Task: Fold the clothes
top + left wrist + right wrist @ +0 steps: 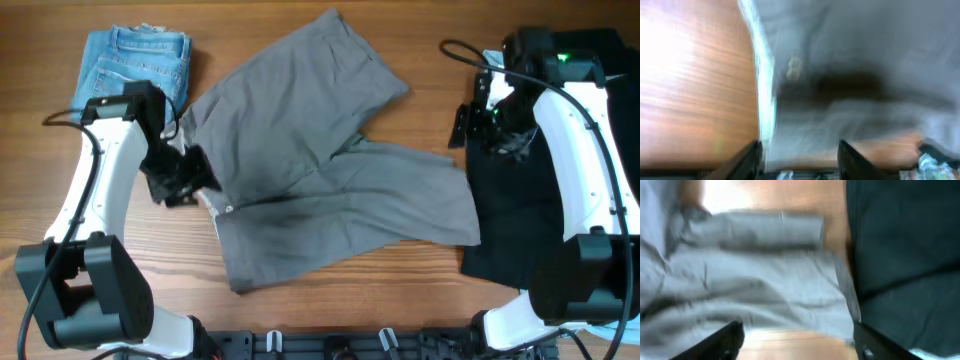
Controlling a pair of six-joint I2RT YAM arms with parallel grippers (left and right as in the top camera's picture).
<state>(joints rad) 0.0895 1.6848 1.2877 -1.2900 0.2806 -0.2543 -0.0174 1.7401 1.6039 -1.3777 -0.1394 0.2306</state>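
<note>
The mid-grey shorts (320,160) lie spread across the middle of the table, waistband to the left and the legs running to the upper right and right. My left gripper (185,178) hovers at the waistband edge. In the left wrist view it (800,161) is open, its fingers (747,161) straddling the pale waistband edge (765,90) near a button (793,67), gripping nothing. My right gripper (465,122) hangs off the shorts' right side. In the right wrist view it (797,341) is open over bare wood, with the grey leg hem (790,280) just beyond.
Folded blue denim shorts (135,60) lie at the back left. A black garment (520,200) lies under the right arm, also visible as dark cloth (905,255) in the right wrist view. Both arm bases stand at the front corners.
</note>
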